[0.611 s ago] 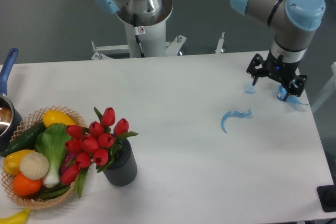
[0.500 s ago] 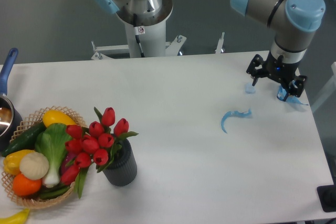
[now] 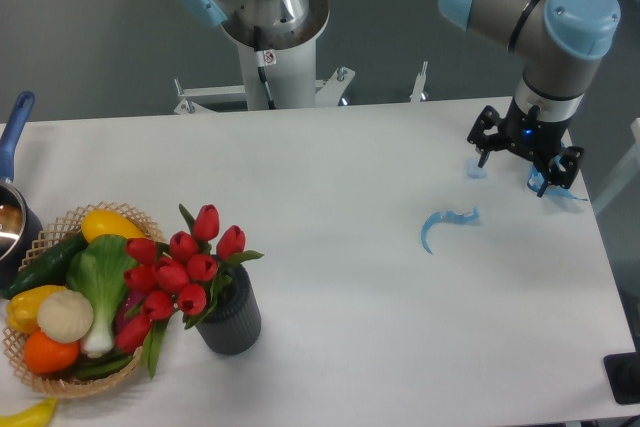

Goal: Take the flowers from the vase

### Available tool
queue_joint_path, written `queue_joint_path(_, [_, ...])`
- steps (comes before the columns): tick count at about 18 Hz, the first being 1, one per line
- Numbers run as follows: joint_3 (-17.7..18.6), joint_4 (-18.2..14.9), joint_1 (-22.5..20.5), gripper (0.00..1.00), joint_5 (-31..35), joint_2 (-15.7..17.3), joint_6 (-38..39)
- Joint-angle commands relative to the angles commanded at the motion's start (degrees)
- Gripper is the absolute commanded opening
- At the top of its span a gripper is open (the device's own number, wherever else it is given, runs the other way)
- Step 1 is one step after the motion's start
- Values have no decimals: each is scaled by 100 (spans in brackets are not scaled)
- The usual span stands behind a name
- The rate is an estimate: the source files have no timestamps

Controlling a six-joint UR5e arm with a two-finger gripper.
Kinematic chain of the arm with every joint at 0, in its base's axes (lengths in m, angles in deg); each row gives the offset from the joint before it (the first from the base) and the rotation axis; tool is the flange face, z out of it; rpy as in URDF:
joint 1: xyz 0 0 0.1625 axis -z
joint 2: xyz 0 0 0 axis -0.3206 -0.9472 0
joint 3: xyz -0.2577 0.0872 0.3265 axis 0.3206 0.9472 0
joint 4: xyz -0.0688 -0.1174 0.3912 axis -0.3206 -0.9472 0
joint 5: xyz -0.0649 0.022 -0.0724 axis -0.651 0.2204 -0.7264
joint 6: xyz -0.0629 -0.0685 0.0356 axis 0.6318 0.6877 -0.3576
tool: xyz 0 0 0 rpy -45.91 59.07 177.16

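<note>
The flowers (image 3: 185, 272), red tulip buds with green leaves, stand in the vase (image 3: 232, 317), a short dark grey ribbed cylinder at the front left of the white table (image 3: 330, 187). My gripper (image 3: 514, 173) hangs far away at the back right of the table, fingers pointing down and spread wide, open with nothing between them. It hovers well above the tabletop.
A wicker basket (image 3: 60, 382) of vegetables touches the flowers on the left. A blue-handled pot (image 3: 12, 207) sits at the left edge. Blue tape scraps (image 3: 445, 222) lie on the table near my gripper. Another robot base (image 3: 268, 37) stands behind the table.
My gripper has stayed in place; the flowers and vase have not moved.
</note>
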Motion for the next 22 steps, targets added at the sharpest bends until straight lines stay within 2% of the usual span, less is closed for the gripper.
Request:
queue_joint_path(2, [210, 280, -18, 100, -290, 9, 1])
queue_joint_path(4, [631, 833, -9, 100, -554, 114, 27])
queue_joint_path(6, [1105, 1326, 9, 100, -774, 368, 36])
queue_joint_path(9, [1572, 1793, 44, 100, -1133, 650, 115])
queue_joint_path(11, [1661, 1820, 79, 100, -1616, 791, 229])
queue_joint_path(16, [1793, 1829, 219, 100, -2329, 817, 247])
queue_joint_path(20, [1846, 1847, 333, 100, -2822, 967, 431])
queue_joint_path(22, [1855, 1838, 465, 100, -2866, 976, 475])
